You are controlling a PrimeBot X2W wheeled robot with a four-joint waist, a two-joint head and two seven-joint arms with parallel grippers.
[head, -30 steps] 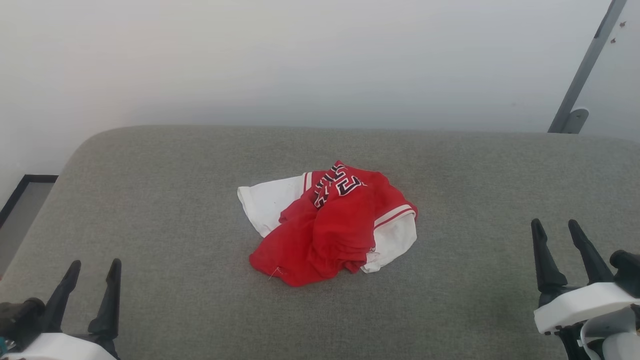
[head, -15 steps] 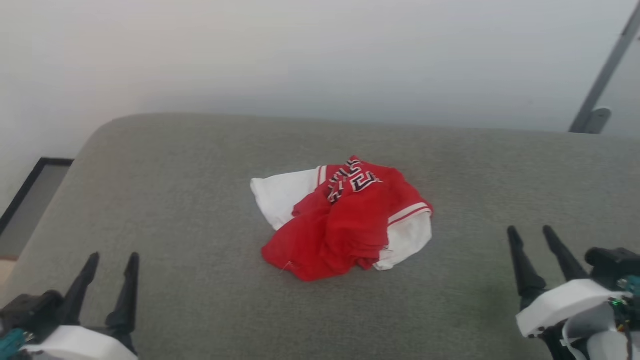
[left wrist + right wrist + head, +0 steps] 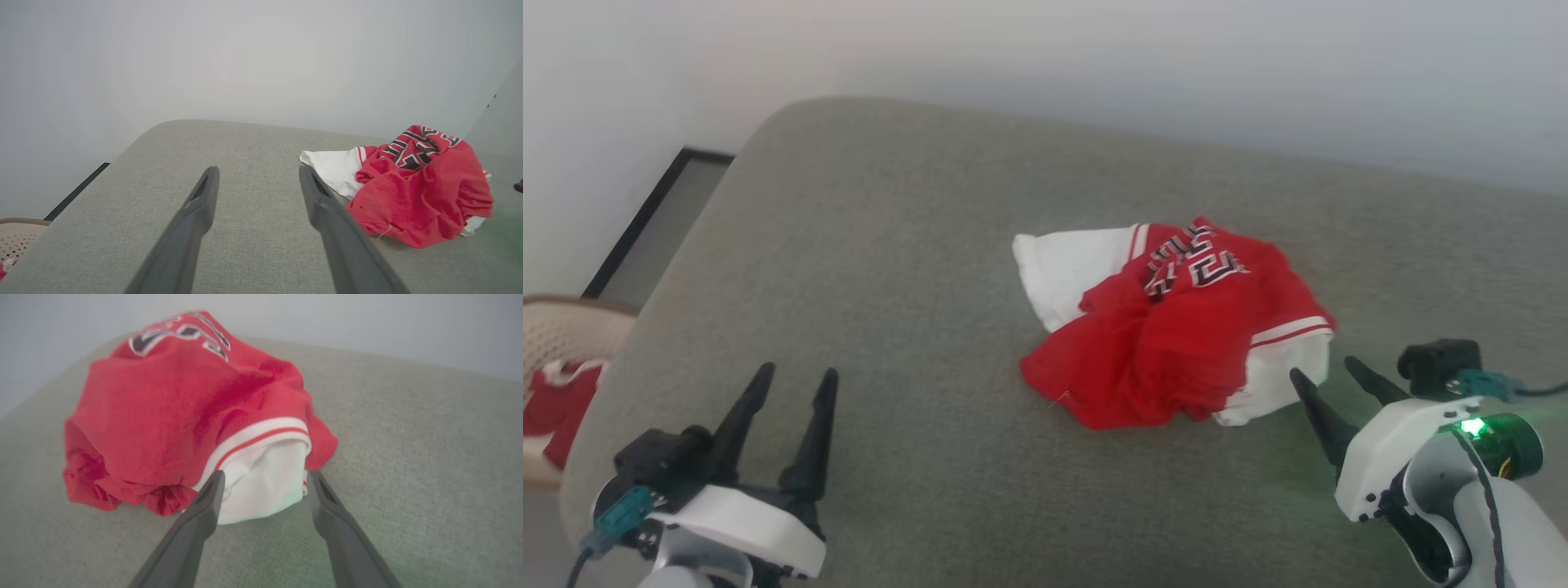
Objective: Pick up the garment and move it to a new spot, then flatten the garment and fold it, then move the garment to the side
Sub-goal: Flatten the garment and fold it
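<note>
Crumpled garment [image 3: 1176, 351] (red) beside right pincer [image 3: 1321, 368]

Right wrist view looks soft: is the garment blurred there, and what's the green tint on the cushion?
Right wrist view: the garment is soft, its lettering smeared, the right tool crisper. Head view: a lit green lamp on that wrist likely tints the cushion beside it. Left wrist view: garment sharp, faint green at lower right.

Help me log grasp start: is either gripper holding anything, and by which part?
Nothing is held. The right gripper is open, its fingertips near the white sleeve of the garment; the left gripper is open, apart from it.
</note>
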